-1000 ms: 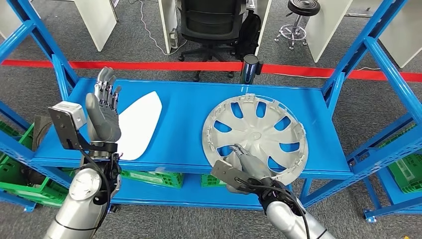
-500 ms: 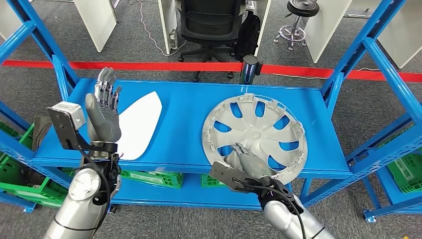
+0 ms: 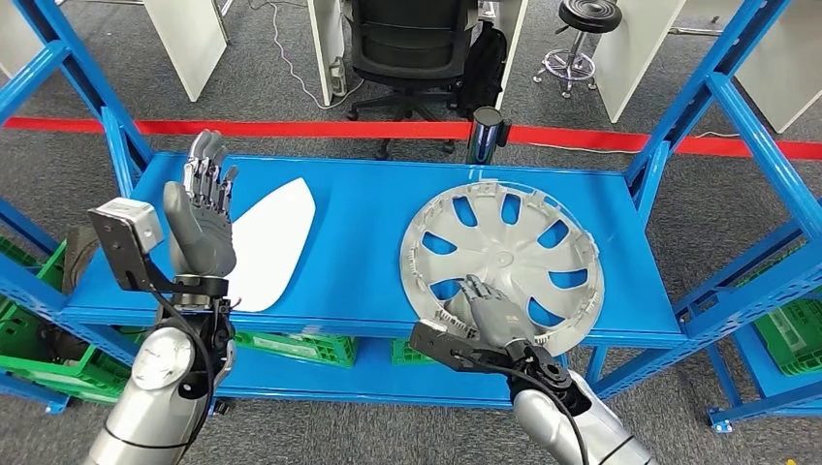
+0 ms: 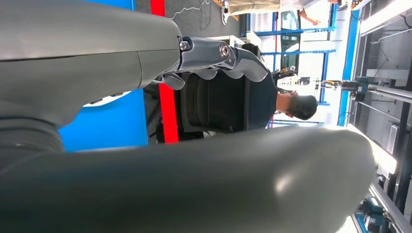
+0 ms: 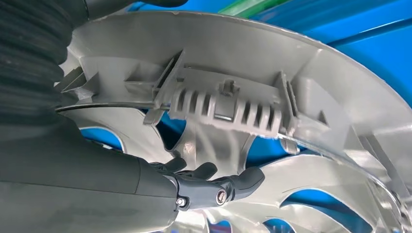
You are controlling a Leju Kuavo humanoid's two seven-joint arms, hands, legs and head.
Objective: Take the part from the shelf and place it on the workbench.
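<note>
At the lower centre of the head view, the right hand (image 3: 488, 315) lies on the near rim of the silver hubcap (image 3: 504, 262), its fingers (image 3: 475, 291) stretched over the rim onto the spokes. In the right wrist view the dark fingertips (image 5: 243, 179) curl against the inner face of the hubcap (image 5: 272, 77), beside a ribbed clip on its rim; whether the thumb closes underneath cannot be told. The hubcap lies inner side up on the right half of the blue shelf (image 3: 359, 242), its near edge at the shelf's front lip. At the left of the frame the left hand (image 3: 202, 218) is raised upright above the shelf's front edge, fingers spread and holding nothing. Just to the right of it a white flat panel (image 3: 271, 242) lies on the shelf. Farther back, a red barrier tape (image 3: 291, 128) crosses the frame, with a black office chair (image 3: 412, 44) beyond it at the top centre.
</note>
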